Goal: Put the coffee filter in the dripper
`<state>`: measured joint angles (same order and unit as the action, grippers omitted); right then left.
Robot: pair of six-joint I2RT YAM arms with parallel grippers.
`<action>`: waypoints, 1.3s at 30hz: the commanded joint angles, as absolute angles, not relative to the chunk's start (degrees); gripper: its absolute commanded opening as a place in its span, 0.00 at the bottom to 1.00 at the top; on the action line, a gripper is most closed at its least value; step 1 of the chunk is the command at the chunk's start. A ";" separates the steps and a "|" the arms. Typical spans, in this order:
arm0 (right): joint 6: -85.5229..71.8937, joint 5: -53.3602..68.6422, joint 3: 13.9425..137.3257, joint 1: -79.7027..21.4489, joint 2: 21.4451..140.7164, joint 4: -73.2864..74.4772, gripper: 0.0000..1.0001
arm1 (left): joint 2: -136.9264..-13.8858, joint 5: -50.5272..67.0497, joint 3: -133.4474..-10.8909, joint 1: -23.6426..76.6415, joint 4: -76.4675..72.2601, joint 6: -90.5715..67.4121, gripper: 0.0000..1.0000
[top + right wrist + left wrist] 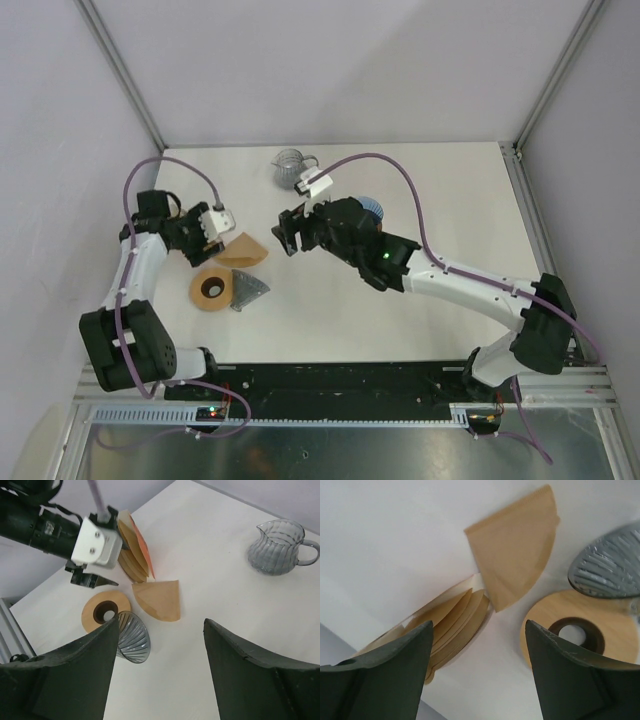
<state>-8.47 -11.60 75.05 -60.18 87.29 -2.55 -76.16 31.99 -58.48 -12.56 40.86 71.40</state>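
Right wrist view: left gripper (479, 630), jaws spread wide, nothing held, over the white counter (395, 540); fanned stack of filters (455, 617) just beyond them; single coffee filter (515, 560), folded flat, lying on the counter just beside the stack, outside the dripper (607, 562); dripper tipped on its side, ribbed grey cone against its wooden ring (555, 607); right gripper (161, 625), jaws likewise wide and empty, hovering above; glass pitcher (277, 547) well apart, far side.

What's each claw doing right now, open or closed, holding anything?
Left claw: open, holding nothing.
Right claw: open, holding nothing.
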 commanded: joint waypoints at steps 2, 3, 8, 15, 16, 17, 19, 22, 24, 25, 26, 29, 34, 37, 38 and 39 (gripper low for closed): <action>-6.03 -11.12 72.78 -60.31 83.66 -1.31 0.73 | -77.97 40.05 -52.53 -13.69 40.45 97.86 0.79; -5.87 -11.18 72.47 -60.39 83.27 -1.40 0.73 | -78.62 40.77 -52.24 -13.61 40.27 98.15 0.78; -5.43 -11.61 71.10 -60.42 81.96 -1.77 0.73 | -82.79 42.48 -52.41 -13.00 38.93 96.36 0.70; -4.91 -11.95 69.96 -60.56 80.78 -1.62 0.73 | -86.30 38.72 -50.66 -11.56 31.25 91.61 0.66; -4.87 -12.17 69.83 -60.51 80.60 -1.56 0.73 | -86.44 37.69 -50.25 -11.10 30.26 91.24 0.66; -4.81 -12.41 69.72 -60.49 80.42 -1.48 0.74 | -86.68 36.86 -49.91 -10.52 29.59 90.97 0.66; -4.76 -12.57 69.59 -60.43 80.22 -1.51 0.74 | -87.30 35.67 -49.52 -9.70 27.85 89.91 0.66; -4.56 -12.33 69.44 -60.41 79.97 -1.51 0.74 | -88.37 34.62 -49.69 -9.17 26.21 88.47 0.65; -4.33 -12.18 69.39 -60.45 79.74 -1.32 0.74 | -88.95 33.72 -49.34 -8.66 25.36 88.52 0.66; -4.18 -12.24 69.37 -60.46 79.68 -1.19 0.74 | -89.08 33.25 -49.06 -8.37 24.81 88.60 0.65; -4.11 -12.36 69.31 -60.42 79.66 -1.08 0.74 | -89.15 32.80 -48.65 -8.14 24.23 88.60 0.65; -3.99 -12.41 69.29 -60.33 79.65 -0.98 0.74 | -89.28 31.99 -47.50 -7.13 22.49 89.07 0.63; -3.84 -12.06 69.26 -60.31 79.46 -0.63 0.74 | -89.40 30.77 -46.73 -6.37 19.67 87.43 0.47; -3.69 -12.20 69.26 -60.37 79.33 -0.40 0.74 | -90.17 30.82 -48.14 -6.25 18.83 82.42 0.27; -3.73 -12.30 69.26 -60.38 79.26 -0.33 0.74 | -90.79 30.66 -49.12 -6.29 18.77 80.45 0.20; -3.76 -12.34 69.26 -60.38 79.14 -0.30 0.74 | -91.27 30.23 -50.09 -6.26 18.75 78.15 0.12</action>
<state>-4.34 -11.57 69.21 -60.25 81.52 -0.21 -89.84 30.96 -46.98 -6.59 21.45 85.43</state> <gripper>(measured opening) 0.739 0.227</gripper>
